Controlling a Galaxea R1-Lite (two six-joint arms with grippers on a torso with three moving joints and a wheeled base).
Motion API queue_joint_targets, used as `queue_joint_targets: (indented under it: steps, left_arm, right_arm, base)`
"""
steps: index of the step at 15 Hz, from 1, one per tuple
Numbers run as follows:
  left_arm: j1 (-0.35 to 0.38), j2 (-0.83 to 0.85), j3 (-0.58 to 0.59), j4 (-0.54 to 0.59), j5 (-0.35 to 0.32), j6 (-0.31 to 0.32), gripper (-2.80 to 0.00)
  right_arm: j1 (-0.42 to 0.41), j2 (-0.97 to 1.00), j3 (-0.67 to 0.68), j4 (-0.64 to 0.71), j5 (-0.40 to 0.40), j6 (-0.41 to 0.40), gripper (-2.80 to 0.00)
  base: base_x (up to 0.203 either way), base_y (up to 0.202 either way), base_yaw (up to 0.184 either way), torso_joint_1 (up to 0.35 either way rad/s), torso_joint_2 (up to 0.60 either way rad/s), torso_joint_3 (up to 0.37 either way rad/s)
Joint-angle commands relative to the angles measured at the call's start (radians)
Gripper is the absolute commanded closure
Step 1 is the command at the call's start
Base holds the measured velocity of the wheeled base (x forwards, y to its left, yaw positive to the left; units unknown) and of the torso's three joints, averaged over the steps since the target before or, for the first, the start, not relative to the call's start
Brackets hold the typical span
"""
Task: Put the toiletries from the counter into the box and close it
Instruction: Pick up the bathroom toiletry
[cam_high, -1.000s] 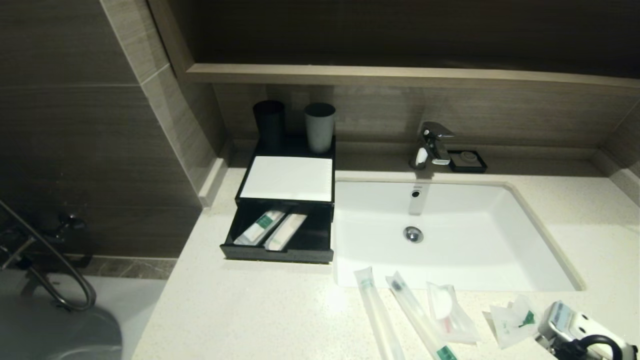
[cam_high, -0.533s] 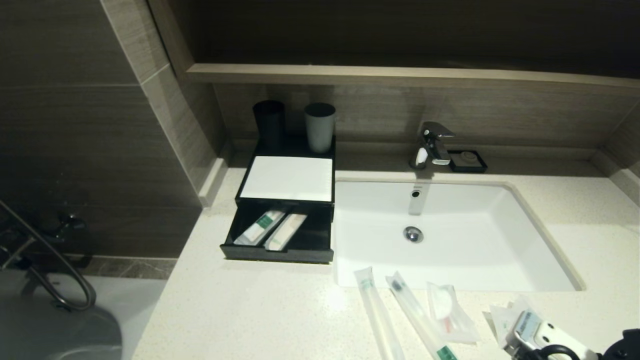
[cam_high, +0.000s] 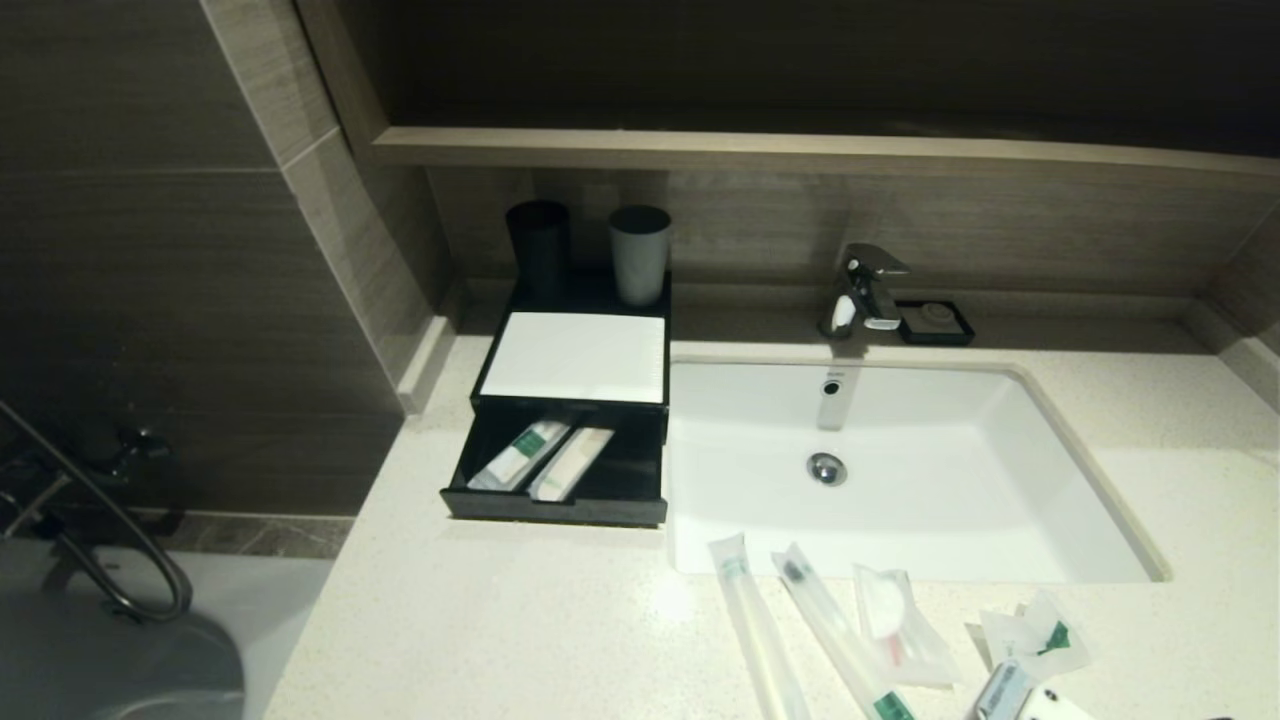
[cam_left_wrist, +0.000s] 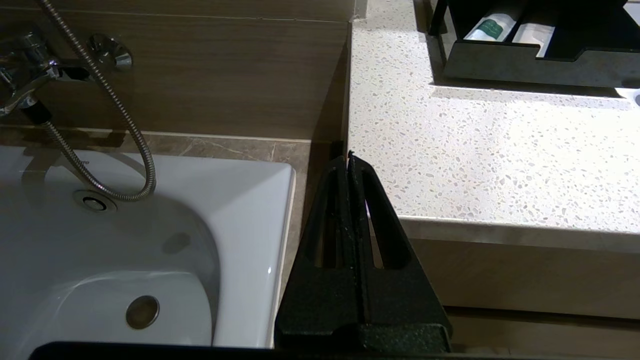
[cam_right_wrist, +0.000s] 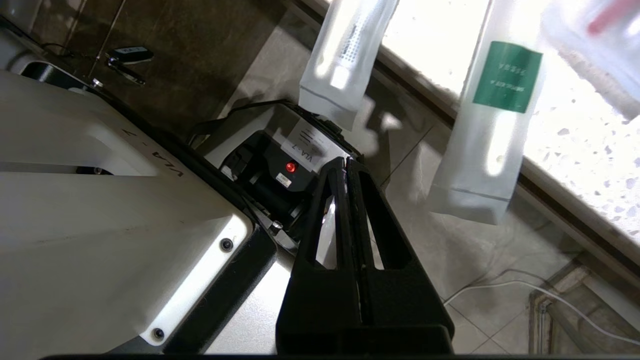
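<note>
The black box stands left of the sink with its drawer pulled open; two white packets lie in it. On the counter's front lie two long toothbrush packets, a small clear packet and a crumpled white packet. My right gripper is shut and empty, above the level of the counter's front edge; two packets overhang that edge. Only its wrist shows in the head view. My left gripper is shut and empty, parked off the counter's left front corner.
A white sink with a tap fills the counter's middle. Two cups stand on the back of the box's top. A soap dish is by the tap. A bathtub lies left of the counter.
My right arm's wrist has slid left and down along the bottom of the head view, almost out of sight. The crumpled packet it covered shows again.
</note>
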Motion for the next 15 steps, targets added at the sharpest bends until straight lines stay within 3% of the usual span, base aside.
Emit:
queue_joint_targets:
  steps: [1,6,10,15]
  left_arm:
    - [0.0,0.0,0.0,0.0,0.001,0.0,0.0]
    - [0.0,0.0,0.0,0.0,0.001,0.0,0.0]
    - [0.0,0.0,0.0,0.0,0.001,0.0,0.0]
    - [0.0,0.0,0.0,0.0,0.001,0.0,0.0]
  right_arm:
    - [0.06,0.07,-0.012,-0.002,-0.029,0.048,0.0]
    - [0.078,0.092,-0.031,-0.001,-0.061,0.077,0.0]
    - [0.134,0.166,-0.041,-0.002,-0.177,0.169,0.0]
    - [0.163,0.189,-0.043,-0.003,-0.187,0.184,0.0]
  base:
    - [0.0,0.0,0.0,0.0,0.0,0.0]
    - [0.0,0.0,0.0,0.0,0.0,0.0]
    - [0.0,0.0,0.0,0.0,0.0,0.0]
    - [0.0,0.0,0.0,0.0,0.0,0.0]
